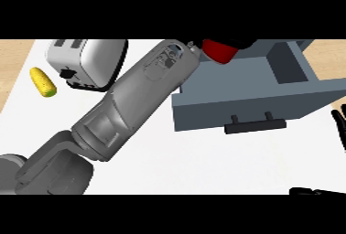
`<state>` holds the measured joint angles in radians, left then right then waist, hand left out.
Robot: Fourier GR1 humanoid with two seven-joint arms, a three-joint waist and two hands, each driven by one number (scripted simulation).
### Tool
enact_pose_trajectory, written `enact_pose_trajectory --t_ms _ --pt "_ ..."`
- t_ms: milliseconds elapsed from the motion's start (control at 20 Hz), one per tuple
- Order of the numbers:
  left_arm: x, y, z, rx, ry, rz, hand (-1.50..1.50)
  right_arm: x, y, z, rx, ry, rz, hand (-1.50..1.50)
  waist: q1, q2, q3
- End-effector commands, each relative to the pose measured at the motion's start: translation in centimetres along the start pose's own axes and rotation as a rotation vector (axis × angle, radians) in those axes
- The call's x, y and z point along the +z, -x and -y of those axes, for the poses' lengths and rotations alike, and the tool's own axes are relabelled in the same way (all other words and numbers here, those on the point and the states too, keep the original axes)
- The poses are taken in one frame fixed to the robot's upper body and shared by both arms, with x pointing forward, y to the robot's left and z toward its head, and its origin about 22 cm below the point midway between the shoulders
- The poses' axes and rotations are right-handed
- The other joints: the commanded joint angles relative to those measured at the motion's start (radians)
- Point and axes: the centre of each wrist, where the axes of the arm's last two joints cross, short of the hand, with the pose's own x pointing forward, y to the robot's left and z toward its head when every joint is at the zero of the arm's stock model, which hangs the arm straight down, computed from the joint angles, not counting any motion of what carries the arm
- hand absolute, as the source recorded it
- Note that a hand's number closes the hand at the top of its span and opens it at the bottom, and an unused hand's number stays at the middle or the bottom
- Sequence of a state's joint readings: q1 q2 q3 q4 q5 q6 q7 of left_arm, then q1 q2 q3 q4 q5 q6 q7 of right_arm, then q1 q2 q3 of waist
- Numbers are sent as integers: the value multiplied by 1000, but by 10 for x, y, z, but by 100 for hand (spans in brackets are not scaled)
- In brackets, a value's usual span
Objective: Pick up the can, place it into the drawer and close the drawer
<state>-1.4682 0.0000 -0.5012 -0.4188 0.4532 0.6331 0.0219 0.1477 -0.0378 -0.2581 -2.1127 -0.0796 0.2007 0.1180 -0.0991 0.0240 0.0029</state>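
at far-left corner of drawer (256, 103): can (218, 51)

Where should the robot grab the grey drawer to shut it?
Probably by the black handle on the front of the drawer, coming from the robot's own side. The bar stands off the panel on two short posts, so fingers could curl behind it. The open right hand is nearest.
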Motion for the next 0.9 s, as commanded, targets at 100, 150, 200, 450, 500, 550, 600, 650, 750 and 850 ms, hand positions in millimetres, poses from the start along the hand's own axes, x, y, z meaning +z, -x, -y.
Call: enact_pose_trajectory --t_ms 100,150,200,450,500,550,600,650,750,850 --pt "-2 14 -3 -52 -15 -11 150 4 5 3 3 -1 15 -150 -17 5 1" --pt "6 21 3 -66 -9 23 150 -6 6 16 2 -5 20 -150 -14 2 1" --pt "1 18 -1 -70 -13 35 150 -3 3 -8 -2 -5 29 -150 -13 6 0" --pt "1 22 -1 -91 -62 -2 -150 -11 -9 -3 14 -48 21 -150 -36 10 0" --pt "6 38 -1 -103 -80 -9 -150 -7 1 -7 14 -26 7 -150 -36 10 0" --pt "3 32 -2 -95 -86 -12 -150 -7 -16 -3 6 -32 36 -150 -38 7 0" --pt "2 28 -1 -86 -84 2 -150 -12 2 4 -5 -28 33 -150 -29 10 1" --pt "1 21 0 -86 -75 -17 -150 -18 -6 -9 6 -11 22 -150 -22 9 0" --pt "8 37 2 -91 -107 -7 -150 -15 -9 1 18 -34 29 -150 -35 7 0" --pt "6 51 -5 -92 -135 -12 -150 -6 -5 -9 1 -44 33 -150 -37 12 0"
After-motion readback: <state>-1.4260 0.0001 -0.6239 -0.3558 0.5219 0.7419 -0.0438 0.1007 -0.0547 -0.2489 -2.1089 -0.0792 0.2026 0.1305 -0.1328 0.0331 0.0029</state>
